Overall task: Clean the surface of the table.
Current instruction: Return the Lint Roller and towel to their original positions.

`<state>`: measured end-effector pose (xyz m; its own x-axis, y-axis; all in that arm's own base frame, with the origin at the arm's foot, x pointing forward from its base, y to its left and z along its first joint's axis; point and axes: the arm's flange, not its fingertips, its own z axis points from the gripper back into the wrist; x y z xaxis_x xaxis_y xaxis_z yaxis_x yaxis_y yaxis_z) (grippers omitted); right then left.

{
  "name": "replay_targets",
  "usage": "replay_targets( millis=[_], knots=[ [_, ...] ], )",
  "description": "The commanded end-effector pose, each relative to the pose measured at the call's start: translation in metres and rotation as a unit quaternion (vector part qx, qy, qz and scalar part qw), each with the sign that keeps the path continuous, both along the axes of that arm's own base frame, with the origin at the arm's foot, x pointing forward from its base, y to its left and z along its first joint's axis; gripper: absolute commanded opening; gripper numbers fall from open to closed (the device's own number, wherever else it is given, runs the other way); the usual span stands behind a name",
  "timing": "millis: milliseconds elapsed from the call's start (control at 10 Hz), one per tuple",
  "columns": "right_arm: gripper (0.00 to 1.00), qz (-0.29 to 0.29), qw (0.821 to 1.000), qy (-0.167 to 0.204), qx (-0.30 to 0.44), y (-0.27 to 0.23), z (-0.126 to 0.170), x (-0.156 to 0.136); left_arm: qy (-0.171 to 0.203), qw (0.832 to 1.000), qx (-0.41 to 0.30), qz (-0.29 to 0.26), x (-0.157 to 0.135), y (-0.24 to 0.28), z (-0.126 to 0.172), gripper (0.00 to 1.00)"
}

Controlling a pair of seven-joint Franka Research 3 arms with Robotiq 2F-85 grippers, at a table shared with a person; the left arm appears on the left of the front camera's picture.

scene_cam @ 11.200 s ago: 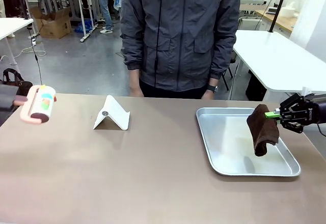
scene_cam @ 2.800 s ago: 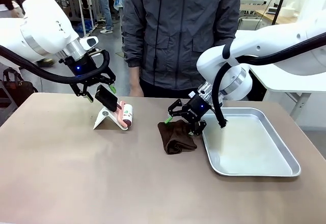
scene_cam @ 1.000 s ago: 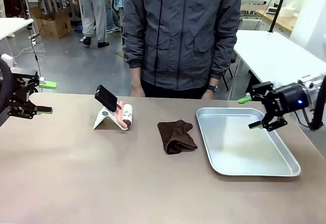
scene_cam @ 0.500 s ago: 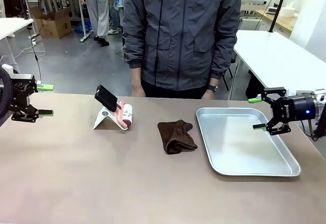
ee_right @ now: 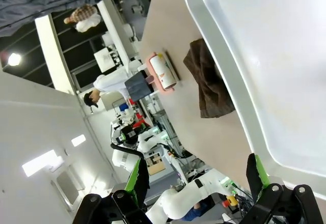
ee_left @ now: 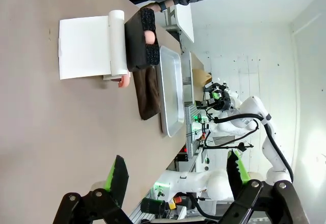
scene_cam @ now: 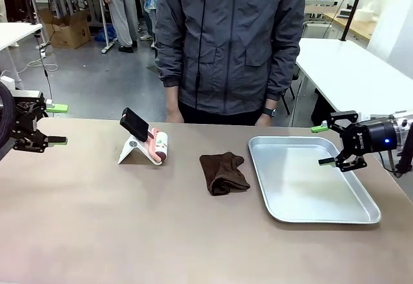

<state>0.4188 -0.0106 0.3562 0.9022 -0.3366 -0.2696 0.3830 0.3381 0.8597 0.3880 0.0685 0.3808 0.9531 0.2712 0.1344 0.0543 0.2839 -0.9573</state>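
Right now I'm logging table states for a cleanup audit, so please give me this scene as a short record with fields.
table: brownish-taupe top, shared with a person standing at the far side
cloth: dark brown cloth lying crumpled on the table, just left of the tray
tray: silver metal tray on the robot's right side, nothing in it
stand: white folded stand with a lint roller resting on it
left gripper: open, at the table's left edge, holding nothing
right gripper: open, above the tray's right rim, holding nothing

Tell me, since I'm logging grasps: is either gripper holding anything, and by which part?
Nothing is held. The left gripper and right gripper are both open and empty; the brown cloth lies on the table.
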Motion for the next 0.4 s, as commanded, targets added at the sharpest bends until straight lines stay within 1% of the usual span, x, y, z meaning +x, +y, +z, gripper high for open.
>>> replay_targets(
  millis=[0,300],
  knots=[
    [1.0,0.001,1.0,0.012,-0.002,-0.0026,0.0062,0.0011,0.003,1.0,-0.001,0.007,-0.0037,-0.0017,-0.0002,1.0],
    [1.0,0.001,1.0,0.012,-0.002,-0.0026,0.0062,0.0011,0.003,1.0,-0.001,0.007,-0.0037,-0.0017,-0.0002,1.0]
  ],
)
